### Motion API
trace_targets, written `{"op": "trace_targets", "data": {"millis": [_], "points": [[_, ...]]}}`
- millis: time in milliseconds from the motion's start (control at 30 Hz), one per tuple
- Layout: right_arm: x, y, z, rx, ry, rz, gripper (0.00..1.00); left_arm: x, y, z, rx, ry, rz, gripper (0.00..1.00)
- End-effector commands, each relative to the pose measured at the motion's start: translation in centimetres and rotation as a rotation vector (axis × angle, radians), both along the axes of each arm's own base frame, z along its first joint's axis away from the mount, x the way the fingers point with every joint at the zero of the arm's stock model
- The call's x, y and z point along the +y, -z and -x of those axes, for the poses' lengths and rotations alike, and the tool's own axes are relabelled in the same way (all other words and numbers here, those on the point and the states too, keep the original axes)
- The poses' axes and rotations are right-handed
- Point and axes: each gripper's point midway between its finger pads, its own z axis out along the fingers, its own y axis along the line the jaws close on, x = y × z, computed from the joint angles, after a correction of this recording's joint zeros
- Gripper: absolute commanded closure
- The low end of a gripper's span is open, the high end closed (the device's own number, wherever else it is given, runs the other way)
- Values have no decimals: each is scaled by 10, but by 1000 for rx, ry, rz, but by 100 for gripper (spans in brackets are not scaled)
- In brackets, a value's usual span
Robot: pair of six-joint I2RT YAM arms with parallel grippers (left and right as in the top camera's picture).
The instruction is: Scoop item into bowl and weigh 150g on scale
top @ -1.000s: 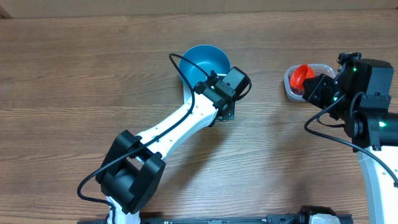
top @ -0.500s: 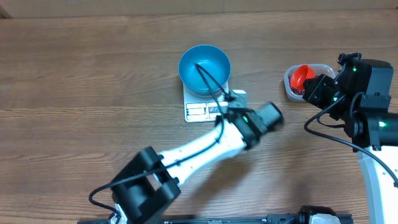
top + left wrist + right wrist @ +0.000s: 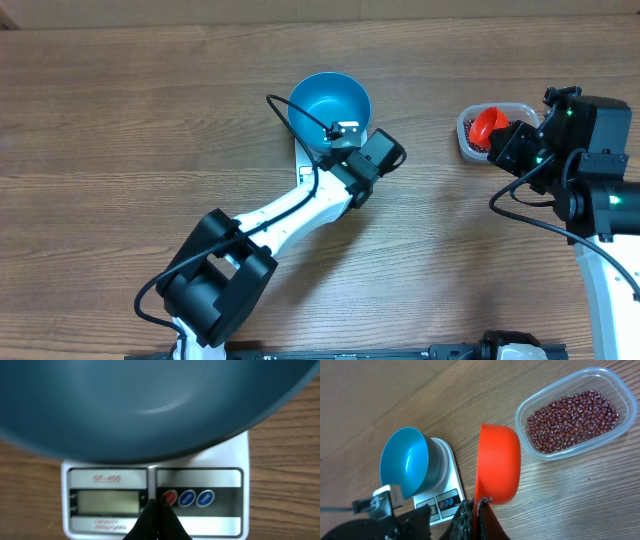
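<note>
Blue bowl (image 3: 325, 100), white scale (image 3: 230, 455), orange scoop (image 3: 497, 462)

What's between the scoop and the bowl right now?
Mostly bare table. The left gripper, jaws shut over the scale's buttons, sits at the bowl's near-right edge. It borders the scoop's path from the tub rather than clearly crossing it. The bowl rim itself is partly covered.

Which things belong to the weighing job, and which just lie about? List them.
Job: blue bowl, white scale, beans, clear tub holding them, orange scoop in the right gripper.
Merely there: wooden table.
</note>
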Motion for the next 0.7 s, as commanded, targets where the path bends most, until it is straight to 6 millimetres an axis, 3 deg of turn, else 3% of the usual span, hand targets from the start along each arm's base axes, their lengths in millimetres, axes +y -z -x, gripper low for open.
{"op": "trace_targets", "data": {"millis": [0, 667], "points": [[-4, -8, -3, -24, 10, 15, 96, -10, 6, 2, 51, 187, 17, 96], [-4, -8, -3, -24, 10, 15, 96, 0, 29, -3, 52, 133, -17, 96]]}}
